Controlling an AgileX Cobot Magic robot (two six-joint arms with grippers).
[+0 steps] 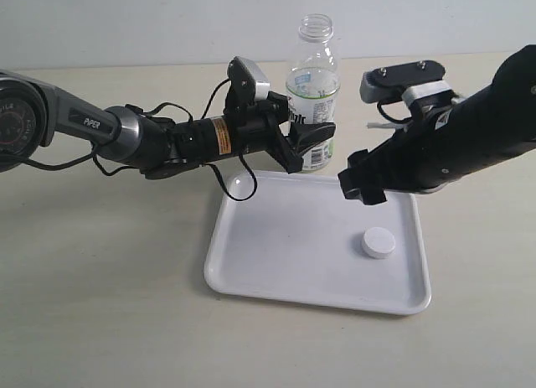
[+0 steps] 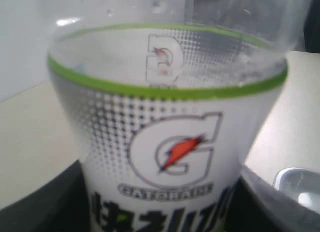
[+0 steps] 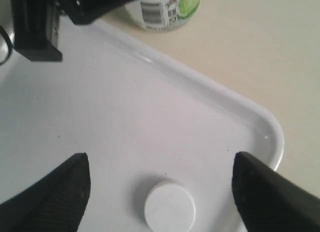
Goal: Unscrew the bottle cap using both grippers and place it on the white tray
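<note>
The clear bottle (image 1: 313, 86) stands upright just behind the white tray (image 1: 276, 262), its neck bare. My left gripper (image 1: 308, 145) is shut on the bottle's labelled body; in the left wrist view the label (image 2: 170, 152) fills the frame between the dark fingers (image 2: 45, 202). The white bottle cap (image 1: 378, 242) lies flat on the tray's right part. My right gripper (image 1: 362, 187) hangs open above the tray, clear of the cap. In the right wrist view the cap (image 3: 169, 206) rests on the tray (image 3: 150, 117) between the spread fingertips (image 3: 65, 192), untouched.
The tray sits on a pale beige table (image 1: 100, 304). The left arm (image 1: 126, 137) with its cables reaches in from the left, and the bulky right arm (image 1: 477, 137) comes from the right. The bottle's base (image 3: 162, 11) stands beyond the tray rim.
</note>
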